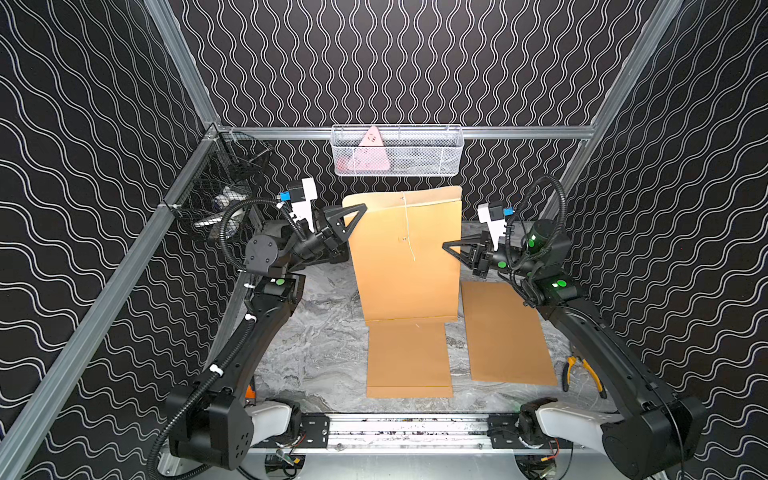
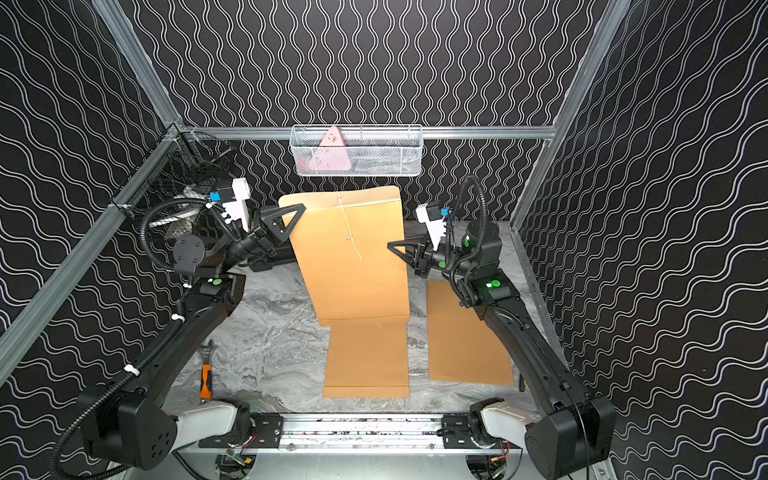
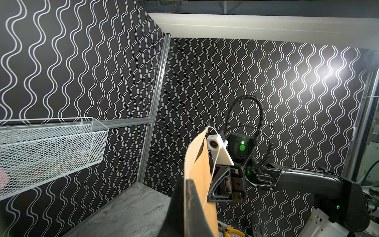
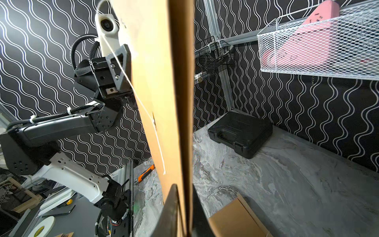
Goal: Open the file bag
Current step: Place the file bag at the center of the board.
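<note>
File bag is held upright over the middle of the grey marbled table, its broad brown face towards the top views. Its lower edge meets the far end of a flat brown envelope, and I cannot tell whether it rests there. A second flat envelope lies just beside that one, under the right arm. On the back rail hangs a white mesh basket holding a pink triangular piece. A black wire basket hangs in the far left corner, and a black case lies on the table behind the bag.

The left gripper is clamped on the bag's upper left corner. The right gripper is pinched closed on the right edge at mid height, one finger on each face. Yellow-handled pliers lie near the right arm. A thin white string hangs loose down the bag's front.
</note>
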You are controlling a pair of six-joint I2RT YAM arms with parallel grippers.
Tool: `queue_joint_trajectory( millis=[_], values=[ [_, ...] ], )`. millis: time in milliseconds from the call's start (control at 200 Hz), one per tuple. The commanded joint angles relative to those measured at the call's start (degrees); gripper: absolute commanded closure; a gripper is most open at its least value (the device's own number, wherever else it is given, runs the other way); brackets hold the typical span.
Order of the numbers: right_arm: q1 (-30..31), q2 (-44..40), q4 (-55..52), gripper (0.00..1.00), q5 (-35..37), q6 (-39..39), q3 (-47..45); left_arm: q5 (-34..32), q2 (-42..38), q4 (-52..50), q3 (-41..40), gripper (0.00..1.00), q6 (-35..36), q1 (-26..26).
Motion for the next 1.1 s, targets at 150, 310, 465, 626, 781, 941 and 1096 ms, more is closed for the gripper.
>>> queue_joint_trajectory(
  millis=[150, 310, 465, 626, 781, 941, 1096],
  values=[
    [0.16, 1.15, -2.53, 1.00, -0.45, 2.17, 0.97, -0.94, -0.19, 3.92, -2.32, 0.84, -3.53, 1.95],
    [0.99, 1.96, -7.59, 1.00, 1.30, 2.06, 2.23, -6.20, -5.50, -18.69, -3.32, 0.63, 7.60, 4.35],
    [1.58, 1.29, -10.82, 1.00, 5.28, 5.13, 2.81, -12.84, -9.85, -49.02, 2.52, 0.57, 25.41, 5.68],
    [2.26, 1.68, -11.60, 1.00, 8.71, 11.38, 2.36, -18.26, -12.48, -63.55, 6.13, 0.55, 34.05, 6.95],
    [4.70, 2.19, -12.36, 1.00, 12.59, 15.24, 1.83, -21.49, -15.81, -65.21, 4.32, 0.51, 35.24, 6.98],
    [9.39, 2.87, -15.25, 1.00, 19.02, 18.74, 2.81, -23.04, -18.10, -66.34, 2.11, 0.51, 35.53, 6.99],
    [13.65, 3.58, -16.08, 1.00, 24.24, 26.11, 1.99, -24.96, -21.41, -66.63, 0.04, 0.50, 36.63, 6.99]
  ],
)
